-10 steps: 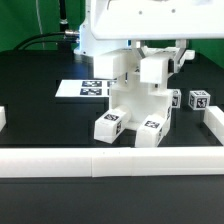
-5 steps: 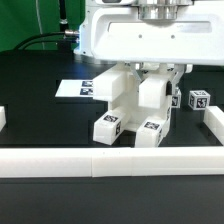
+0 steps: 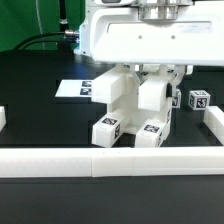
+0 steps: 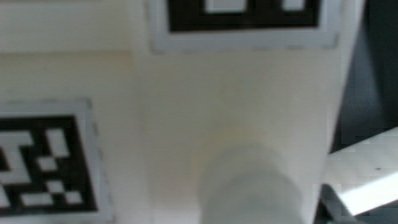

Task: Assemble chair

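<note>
The chair (image 3: 125, 100), part-built and white, is lying on its side on the black table (image 3: 40, 125) directly beneath the gripper (image 3: 160, 72), with its two tagged feet resting on the surface below the fingers and nearer the camera. The gripper is holding the chair by an upright piece, jaws partway open around it and fingers showing at either side of its top (the arm's broad white housing (image 3: 130, 35) is hiding most of the hand). In the wrist view the chair (image 4: 214, 110) is filling nearly the whole picture, and a pale rounded fingertip (image 4: 258, 185) is lying against its face.

Nearer the camera than the gripper, a low white rail (image 3: 110, 162) is running across the table, leaving only a narrow black strip before the chair's feet. To the exterior view's right of the gripper, a small tagged block (image 3: 198, 100) is sitting near the chair but apart from it, and the rail is turning back along that side just beyond. To the exterior view's left of the gripper, bare matte table is stretching well out. The marker board (image 3: 72, 88) is lying flat on that side, farther back, partly hidden by the chair. A green backdrop (image 3: 25, 25) is standing behind everything.
</note>
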`<state>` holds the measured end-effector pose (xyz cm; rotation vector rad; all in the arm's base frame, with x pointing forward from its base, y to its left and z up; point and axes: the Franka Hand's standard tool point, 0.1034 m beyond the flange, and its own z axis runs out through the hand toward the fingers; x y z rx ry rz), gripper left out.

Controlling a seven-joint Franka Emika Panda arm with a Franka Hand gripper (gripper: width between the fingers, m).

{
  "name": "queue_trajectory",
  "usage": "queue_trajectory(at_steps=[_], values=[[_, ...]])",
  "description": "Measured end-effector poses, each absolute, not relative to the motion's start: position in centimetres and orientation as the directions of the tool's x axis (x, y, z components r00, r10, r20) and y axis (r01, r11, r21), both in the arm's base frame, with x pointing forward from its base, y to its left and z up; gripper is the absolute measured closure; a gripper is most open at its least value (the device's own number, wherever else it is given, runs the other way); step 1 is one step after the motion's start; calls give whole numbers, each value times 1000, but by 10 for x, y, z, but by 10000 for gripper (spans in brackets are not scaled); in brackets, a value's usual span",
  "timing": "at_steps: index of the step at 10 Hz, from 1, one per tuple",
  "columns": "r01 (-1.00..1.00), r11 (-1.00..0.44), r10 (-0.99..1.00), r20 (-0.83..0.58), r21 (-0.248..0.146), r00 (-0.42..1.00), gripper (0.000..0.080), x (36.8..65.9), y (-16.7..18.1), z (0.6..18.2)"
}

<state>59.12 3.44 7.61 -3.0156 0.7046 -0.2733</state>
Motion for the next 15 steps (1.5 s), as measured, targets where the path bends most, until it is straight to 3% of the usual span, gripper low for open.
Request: queue_trajectory(at_steps=[2, 4, 7, 8, 12, 13, 15], values=[[-437, -897, -442, 162, -71, 882, 515, 591, 34, 76], [-434, -898, -439, 159, -68, 884, 202, 590, 36, 73], [-433, -899, -438, 159, -70, 885, 154, 591, 38, 75], [-434, -898, -441, 150, -75, 885, 154, 592, 38, 83], [-377, -919, -390, 130, -116, 911, 151, 588, 32, 157], [-343, -931, -358, 136, -123, 924, 151, 580, 31, 166], [-352, -928, -367, 132, -122, 921, 151, 578, 38, 166]])
